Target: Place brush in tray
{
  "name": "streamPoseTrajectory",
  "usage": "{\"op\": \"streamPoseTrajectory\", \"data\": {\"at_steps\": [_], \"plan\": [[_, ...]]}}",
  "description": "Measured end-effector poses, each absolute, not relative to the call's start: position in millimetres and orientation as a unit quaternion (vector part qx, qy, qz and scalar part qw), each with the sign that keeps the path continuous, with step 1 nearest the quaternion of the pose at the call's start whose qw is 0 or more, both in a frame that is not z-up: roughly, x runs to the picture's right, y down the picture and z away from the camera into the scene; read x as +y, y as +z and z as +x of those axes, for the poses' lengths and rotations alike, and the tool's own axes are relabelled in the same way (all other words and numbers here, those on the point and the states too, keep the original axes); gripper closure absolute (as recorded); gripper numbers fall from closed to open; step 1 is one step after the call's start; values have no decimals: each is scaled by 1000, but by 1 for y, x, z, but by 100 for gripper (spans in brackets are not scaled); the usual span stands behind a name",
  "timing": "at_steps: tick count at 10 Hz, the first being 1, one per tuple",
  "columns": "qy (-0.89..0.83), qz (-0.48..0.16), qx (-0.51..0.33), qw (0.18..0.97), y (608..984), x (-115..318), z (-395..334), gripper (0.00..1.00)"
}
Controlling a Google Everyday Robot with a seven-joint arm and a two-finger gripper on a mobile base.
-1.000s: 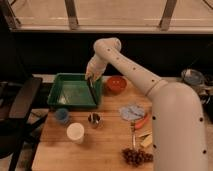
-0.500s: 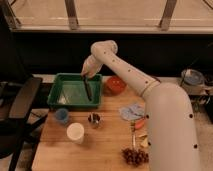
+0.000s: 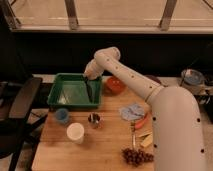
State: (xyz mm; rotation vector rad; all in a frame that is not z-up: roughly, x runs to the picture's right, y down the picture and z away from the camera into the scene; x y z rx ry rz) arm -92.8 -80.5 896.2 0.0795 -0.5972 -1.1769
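We see our tool (image 3: 90, 76) over the far right corner of the green tray (image 3: 59, 89), opening at the top end of the brush (image 3: 90, 90), which hangs almost upright with its lower end down inside the tray by the right wall. We judge the brush light, stiff and slim, so it may swing or slip; holding the handle near its end suits lowering it flat onto the tray floor

my white arm (image 3: 131, 80) reaches up and left from my body, elbow bent high, with my gripper (image 3: 89, 76) pointing down at its end.
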Motion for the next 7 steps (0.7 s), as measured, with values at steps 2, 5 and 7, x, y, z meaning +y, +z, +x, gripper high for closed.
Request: {"op": "streamPoseTrajectory", "data": {"at_steps": [2, 5, 7], "plan": [[-544, 38, -276, 791, 901, -77, -88, 40], [-544, 36, -277, 791, 904, -72, -83, 20], [-544, 36, -278, 791, 904, -71, -84, 20]]}}
